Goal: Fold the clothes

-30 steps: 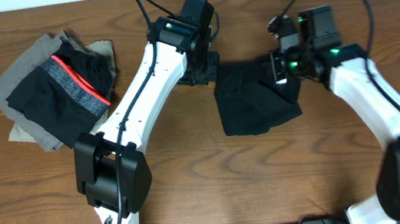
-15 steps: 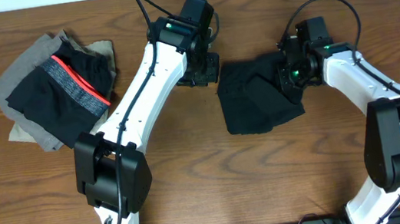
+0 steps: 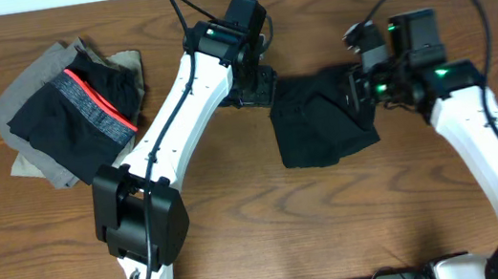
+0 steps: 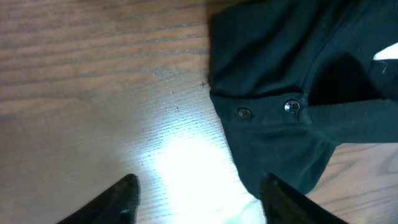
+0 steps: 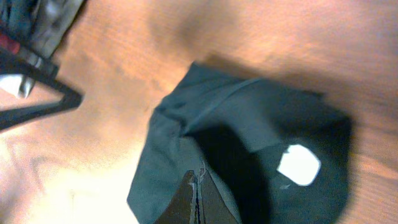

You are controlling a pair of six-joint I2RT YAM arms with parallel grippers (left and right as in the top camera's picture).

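Clothes: black garment (image 3: 319, 125) lies bunched on the table (image 3: 244, 246), between both tools. Left gripper (image 4: 199, 199) has its jaws spread and empty, with only bare wood between them. The hem with 2 snaps (image 4: 291, 106) sits just ahead of its tips, off toward the right-hand finger in the wrist view. Right gripper (image 5: 196, 194) is clamped tight and empty above the fabric, with the white label (image 5: 298, 165) just beyond the tips.

Handling, my guess: light, limp knit with 0 stiffness. It drapes and slides on wood, and it's thin, so 1 layer is easy to miss. Grab at hem or seam corners where the cloth is doubled, not mid-panel.

Other pieces are in a pile (image 3: 67, 110) well to the left of the left gripper.
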